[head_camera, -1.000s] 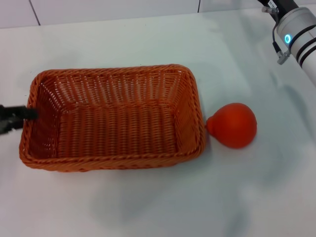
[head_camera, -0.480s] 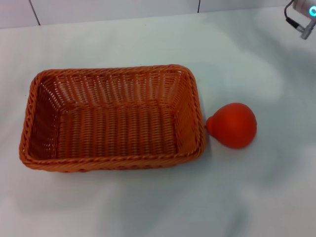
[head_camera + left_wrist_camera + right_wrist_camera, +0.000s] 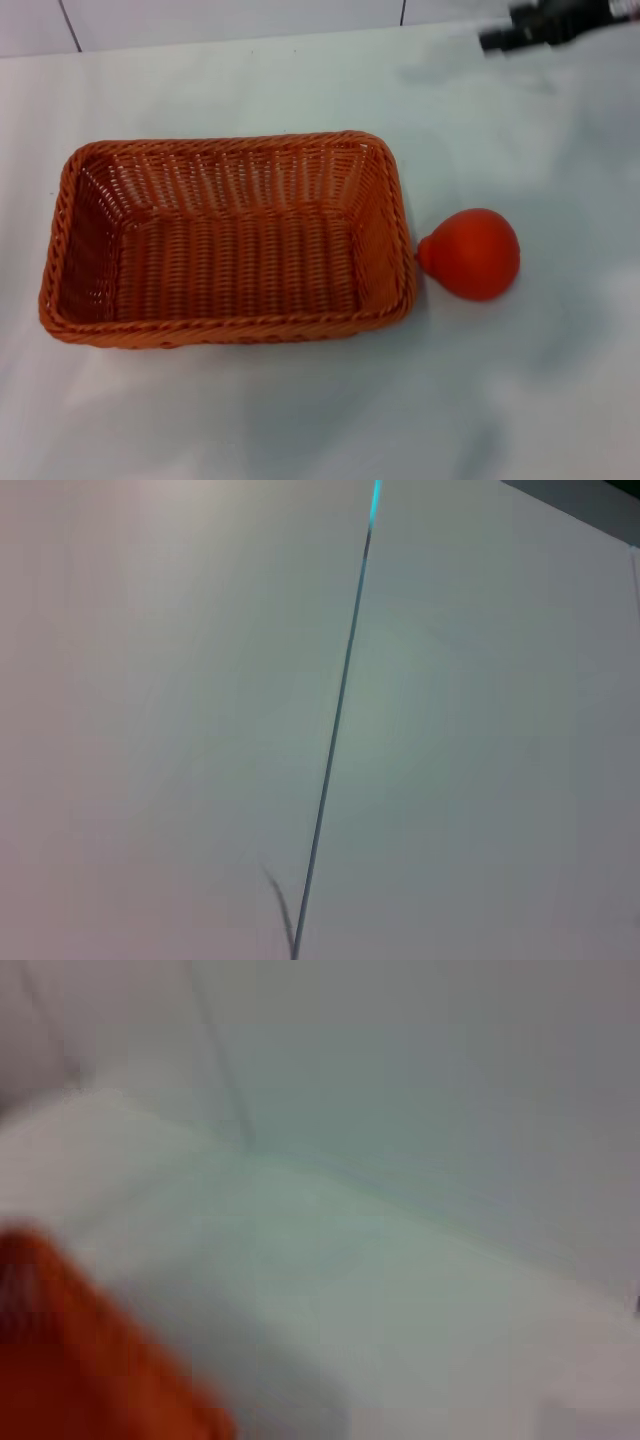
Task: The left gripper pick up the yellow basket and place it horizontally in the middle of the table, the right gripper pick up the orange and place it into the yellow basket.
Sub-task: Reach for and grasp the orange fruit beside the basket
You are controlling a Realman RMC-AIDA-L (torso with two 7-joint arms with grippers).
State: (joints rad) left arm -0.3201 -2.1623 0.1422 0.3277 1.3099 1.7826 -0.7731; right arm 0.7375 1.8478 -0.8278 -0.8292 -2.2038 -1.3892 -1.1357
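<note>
Since a moment ago the right gripper (image 3: 500, 40) has swung in at the desk's (image 3: 300, 420) far right, too blurry to tell its state, orange (image 3: 472, 253) touching the basket (image 3: 230, 240).

The yellow basket (image 3: 228, 240) sits on the table (image 3: 300, 420); the orange (image 3: 471, 253) lies just right of it.

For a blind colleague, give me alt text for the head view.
An empty basket sits on a white table, with the orange beside it on the robot's right. The right gripper is blurred at the far edge.
</note>
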